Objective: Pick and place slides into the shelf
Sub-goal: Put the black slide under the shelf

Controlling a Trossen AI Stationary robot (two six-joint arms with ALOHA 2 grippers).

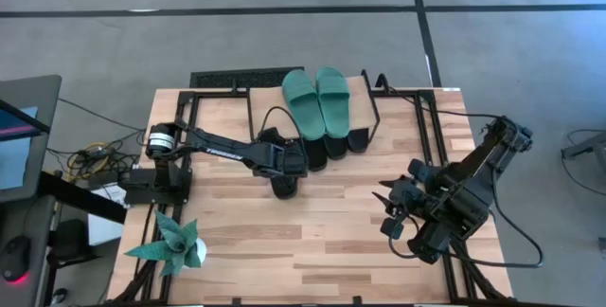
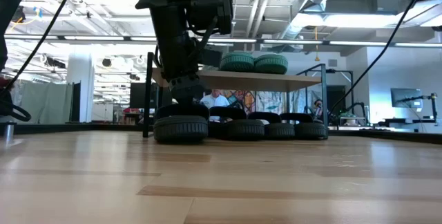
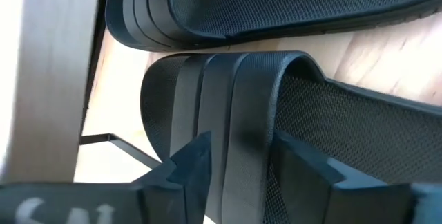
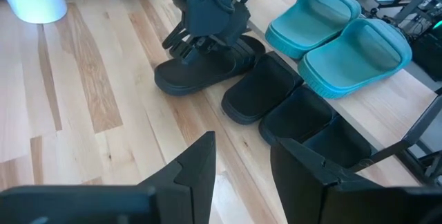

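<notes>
Your left end effector (image 3: 238, 175) is down on the outermost black slide (image 4: 207, 72), its fingers part open astride the wide strap (image 3: 238, 106), with the slide resting on the worktop (image 1: 312, 250) at the front edge of the shelf (image 2: 276, 81). Three more black slides (image 4: 290, 110) sit in a row under the shelf and the two teal slides (image 1: 317, 99) lie on its slanted top. Your grip would be narrow: the rubber strap may flex and slip, or the sole may drag against its neighbour. The right end effector (image 4: 242, 165) waits open, well apart.
</notes>
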